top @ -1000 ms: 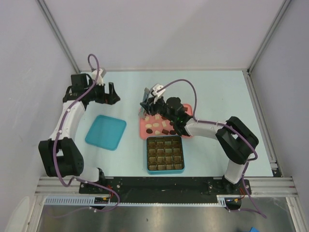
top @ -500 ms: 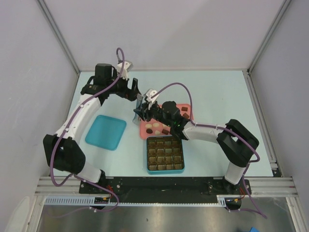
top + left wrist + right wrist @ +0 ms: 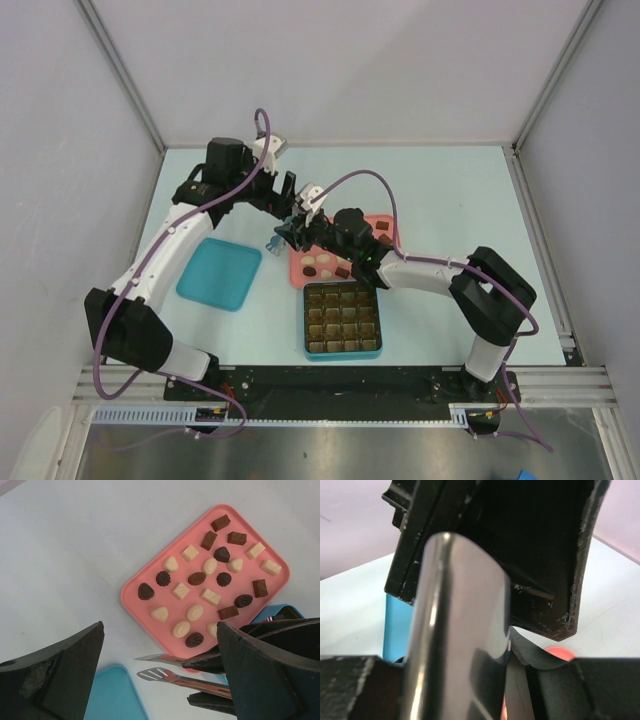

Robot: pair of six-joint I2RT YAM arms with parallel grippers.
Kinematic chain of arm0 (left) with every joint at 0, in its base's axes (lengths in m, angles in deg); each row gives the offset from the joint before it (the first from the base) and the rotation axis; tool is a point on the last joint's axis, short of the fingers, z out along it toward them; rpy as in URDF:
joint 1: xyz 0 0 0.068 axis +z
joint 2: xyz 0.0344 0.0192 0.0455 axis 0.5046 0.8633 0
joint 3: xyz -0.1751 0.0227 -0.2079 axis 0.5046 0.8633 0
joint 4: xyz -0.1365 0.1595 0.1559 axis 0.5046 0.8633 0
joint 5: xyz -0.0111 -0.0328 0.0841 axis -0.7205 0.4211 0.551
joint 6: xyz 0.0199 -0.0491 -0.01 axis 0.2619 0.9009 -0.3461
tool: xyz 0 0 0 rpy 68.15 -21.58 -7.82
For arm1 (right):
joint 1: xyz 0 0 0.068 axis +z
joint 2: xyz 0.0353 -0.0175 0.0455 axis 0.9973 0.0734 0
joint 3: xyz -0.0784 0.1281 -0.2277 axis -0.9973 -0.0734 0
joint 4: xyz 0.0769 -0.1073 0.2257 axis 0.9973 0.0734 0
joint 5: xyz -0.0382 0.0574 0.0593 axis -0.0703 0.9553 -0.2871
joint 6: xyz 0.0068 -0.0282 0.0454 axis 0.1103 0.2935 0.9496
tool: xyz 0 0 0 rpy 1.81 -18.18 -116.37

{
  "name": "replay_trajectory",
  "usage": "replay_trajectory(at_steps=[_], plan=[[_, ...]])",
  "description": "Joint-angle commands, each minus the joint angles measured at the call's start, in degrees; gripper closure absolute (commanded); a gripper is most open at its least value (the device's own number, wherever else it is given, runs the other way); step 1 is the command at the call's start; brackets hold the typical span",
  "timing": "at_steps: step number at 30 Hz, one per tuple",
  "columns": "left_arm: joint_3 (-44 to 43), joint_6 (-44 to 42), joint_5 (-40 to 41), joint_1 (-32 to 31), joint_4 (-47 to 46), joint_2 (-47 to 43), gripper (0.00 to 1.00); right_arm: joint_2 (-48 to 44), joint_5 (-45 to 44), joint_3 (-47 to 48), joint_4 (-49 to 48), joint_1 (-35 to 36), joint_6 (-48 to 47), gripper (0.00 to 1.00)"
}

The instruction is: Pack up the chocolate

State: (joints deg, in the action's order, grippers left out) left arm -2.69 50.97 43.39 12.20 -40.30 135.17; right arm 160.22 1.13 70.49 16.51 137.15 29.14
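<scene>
Several chocolates (image 3: pixel 197 578), dark, reddish-brown and cream, lie on the pink tray (image 3: pixel 135 587); they also show in the top view (image 3: pixel 325 266). My right gripper (image 3: pixel 302 228) is shut on metal tongs (image 3: pixel 170 676), whose tips (image 3: pixel 275 243) stick out past the tray's left edge over the table. The tongs fill the right wrist view (image 3: pixel 460 630). My left gripper (image 3: pixel 288 196) is open and empty. It hovers right above the tongs and the right gripper, its fingers (image 3: pixel 60 675) wide apart.
The teal box with gold-brown grid compartments (image 3: pixel 343 353) stands in front of the pink tray (image 3: pixel 296 262). A flat teal lid (image 3: pixel 219 273) lies to the left, also in the left wrist view (image 3: pixel 112 695). Grey walls enclose the table.
My left arm has moved a short way right to above the tongs at the tray's left edge. My right gripper has shifted a little left with the tongs.
</scene>
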Motion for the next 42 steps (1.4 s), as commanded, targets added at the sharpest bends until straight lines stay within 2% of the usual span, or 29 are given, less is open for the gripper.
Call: replay_trajectory(at_steps=[1, 10, 18, 24, 25, 30, 37, 40, 42], plan=[[1.09, -0.45, 0.31, -2.02, 1.41, -2.6, 0.0, -1.72, -0.34, 3.58, -2.51, -0.11, -0.67, 0.62], [-0.4, -0.71, 2.24, -1.93, 2.28, -2.6, 0.0, -2.07, -0.69, 3.85, -1.45, -0.9, -0.93, 0.63], [-5.5, -0.45, 2.78, 0.52, 4.3, -1.11, 0.0, -1.72, -0.69, 4.02, -3.39, -2.13, -1.64, 0.76], [-8.23, 0.43, 2.16, 8.25, 5.1, -0.23, 0.0, -0.49, -2.97, 3.94, -5.5, -3.36, -3.39, 0.78], [-8.32, 0.69, 1.29, 11.05, 5.19, -0.23, 0.0, -0.23, -3.06, 3.94, -5.85, -3.63, -4.27, 0.78], [-4.64, -0.18, -0.65, 17.57, 5.19, -1.45, 0.0, 2.23, -6.48, 3.94, -7.78, -4.77, -7.7, 0.78], [8.01, -3.61, 1.37, 17.84, 2.55, -4.8, 0.0, 5.4, -11.05, 3.94, -9.62, -6.26, -8.23, 0.73], [9.96, -3.88, 0.93, 19.69, 2.29, -4.71, 0.0, 6.36, -11.5, 3.94, -10.15, -6.53, -7.97, 0.68], [10.58, -3.79, 0.58, 20.04, 2.11, -4.62, 0.0, 6.54, -11.59, 3.94, -10.33, -6.53, -7.79, 0.59]])
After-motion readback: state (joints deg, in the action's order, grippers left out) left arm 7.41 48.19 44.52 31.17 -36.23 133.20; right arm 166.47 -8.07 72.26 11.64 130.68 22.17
